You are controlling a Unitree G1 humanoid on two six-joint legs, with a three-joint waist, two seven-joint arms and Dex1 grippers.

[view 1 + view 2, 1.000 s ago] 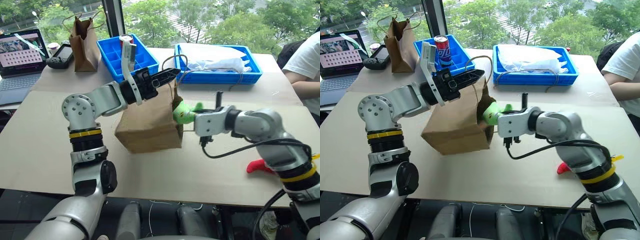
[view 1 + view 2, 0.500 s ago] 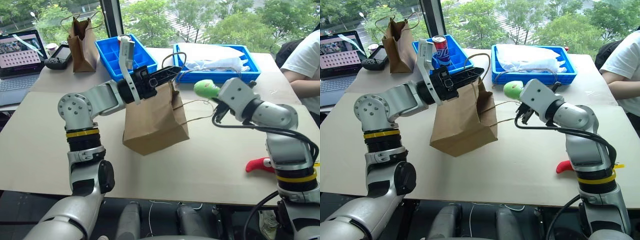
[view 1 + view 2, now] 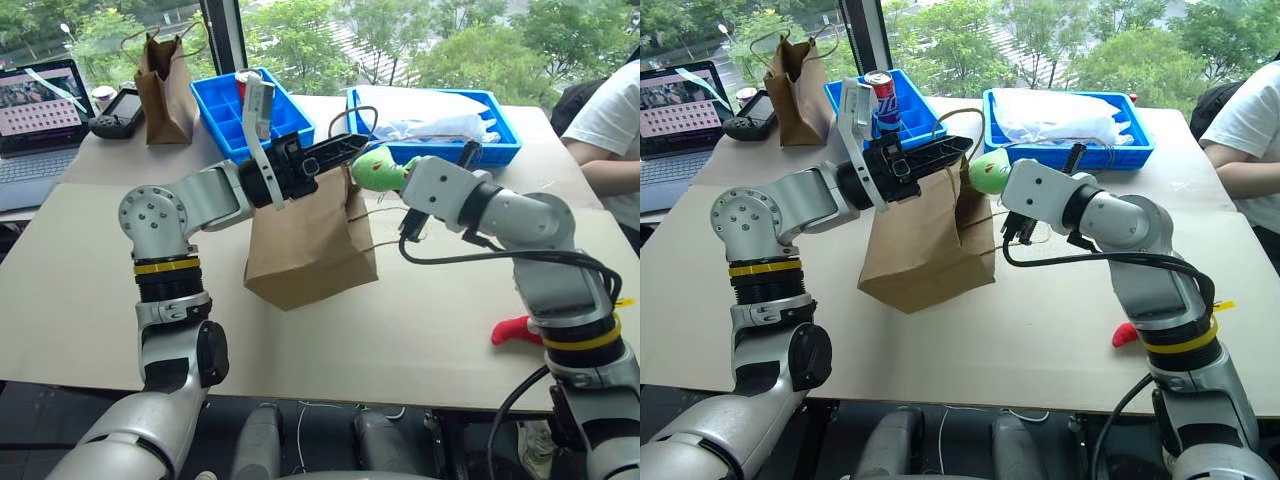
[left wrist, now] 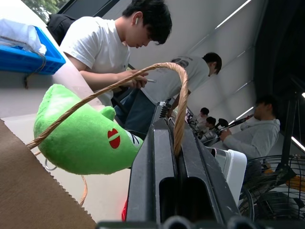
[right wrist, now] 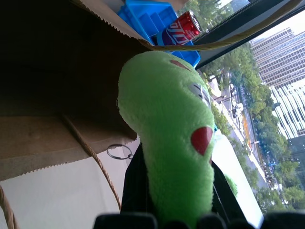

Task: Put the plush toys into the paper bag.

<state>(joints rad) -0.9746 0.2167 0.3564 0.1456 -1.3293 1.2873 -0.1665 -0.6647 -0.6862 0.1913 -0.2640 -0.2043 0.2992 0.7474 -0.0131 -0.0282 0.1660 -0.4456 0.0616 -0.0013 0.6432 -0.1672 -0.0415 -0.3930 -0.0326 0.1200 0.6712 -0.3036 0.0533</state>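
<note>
The paper bag is held up by one cord handle, which is pinched between the closed fingers of the left gripper — the bag hangs tilted, its lower edge on the table. The green plush toy is clamped in the fingers of the right gripper and is held just beside the bag's open mouth, near the left fingertips. The red plush toy is left on the table, well apart from the bag, by the right arm.

Matt kraft paper bag, fuzzy green plush toy, glossy blue plastic trays
</note>
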